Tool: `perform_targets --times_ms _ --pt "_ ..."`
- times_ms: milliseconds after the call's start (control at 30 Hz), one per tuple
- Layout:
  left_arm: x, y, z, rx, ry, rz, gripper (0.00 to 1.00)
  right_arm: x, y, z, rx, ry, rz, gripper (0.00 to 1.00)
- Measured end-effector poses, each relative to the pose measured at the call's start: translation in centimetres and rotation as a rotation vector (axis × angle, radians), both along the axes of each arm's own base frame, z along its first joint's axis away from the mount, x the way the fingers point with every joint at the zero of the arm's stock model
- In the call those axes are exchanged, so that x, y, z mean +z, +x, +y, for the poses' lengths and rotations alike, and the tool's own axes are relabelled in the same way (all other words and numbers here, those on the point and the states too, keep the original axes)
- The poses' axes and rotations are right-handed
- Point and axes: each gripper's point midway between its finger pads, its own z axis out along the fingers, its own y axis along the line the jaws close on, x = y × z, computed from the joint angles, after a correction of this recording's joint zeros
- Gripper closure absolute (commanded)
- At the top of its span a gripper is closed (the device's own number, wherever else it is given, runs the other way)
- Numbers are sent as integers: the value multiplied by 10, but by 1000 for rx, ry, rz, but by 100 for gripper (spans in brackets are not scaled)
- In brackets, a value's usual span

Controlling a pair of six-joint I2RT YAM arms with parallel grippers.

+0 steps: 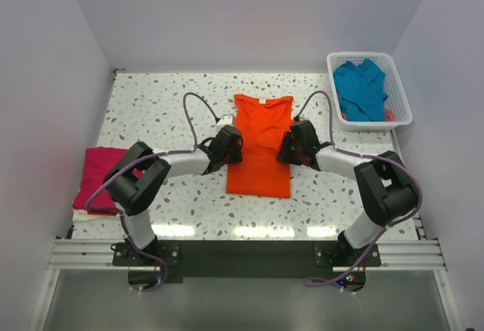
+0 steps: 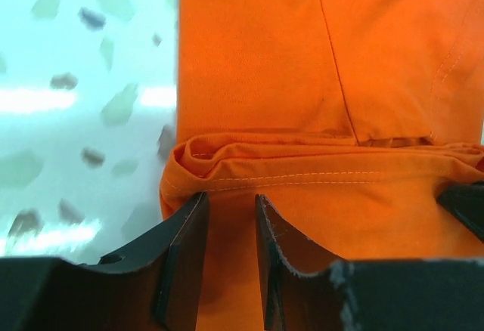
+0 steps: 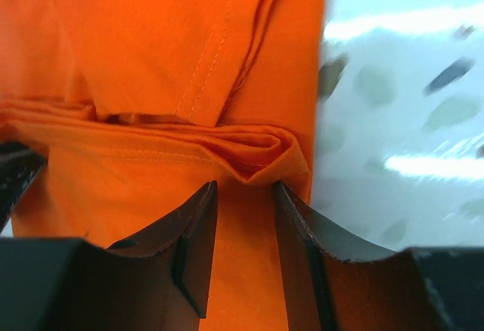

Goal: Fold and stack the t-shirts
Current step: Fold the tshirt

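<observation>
Item one: orange shirt (image 1: 261,127), middle of the tabletop (image 1: 151,112), collar toward the far edge, sleeves folded in to make a narrow oblong. A bunched band of its cloth with a stitched hem runs across it from one tool to the other.

Left tool (image 2: 231,199) is at the shirt's left edge, its jaws drawn close with orange cloth pinched at their tips. Right tool (image 3: 246,187) is at the right edge, likewise closed on the cloth.

Item two: pink shirt (image 1: 102,172), folded, at the left edge toward the near corner.

Item three: teal shirt (image 1: 361,89), crumpled in a white basket (image 1: 402,97) at the far right corner.
</observation>
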Motion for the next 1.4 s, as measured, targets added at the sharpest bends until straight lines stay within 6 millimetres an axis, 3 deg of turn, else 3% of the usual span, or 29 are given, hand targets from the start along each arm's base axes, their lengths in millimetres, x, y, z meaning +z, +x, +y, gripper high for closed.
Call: perform_targets --times_ms 200,300,367,467,567,733,833,967,1167,1400 --pt "-1 -58 28 -8 -6 22 64 0 -69 35 110 37 16 59" --pt "0 -82 39 -20 -14 34 63 1 -100 41 142 58 27 50" --pt "1 -95 46 -29 -17 47 62 3 -108 35 133 53 35 42" --pt "9 -102 51 -33 -19 51 57 8 -107 20 97 -1 40 41" --pt "20 -102 52 -40 -17 43 55 24 -89 8 61 -23 26 43" --pt "40 -95 46 -59 -37 6 56 72 -11 -37 -116 -26 -68 51" --pt "43 -96 42 -80 -50 7 56 84 27 -41 -144 -45 -100 53" --pt "43 -100 37 -111 -68 24 57 68 58 -29 -119 -73 -68 55" --pt "39 -105 30 -159 -80 46 58 32 77 -21 -87 -116 3 57" --pt "23 -107 24 -175 -70 79 59 32 104 -11 -76 -111 -6 66"
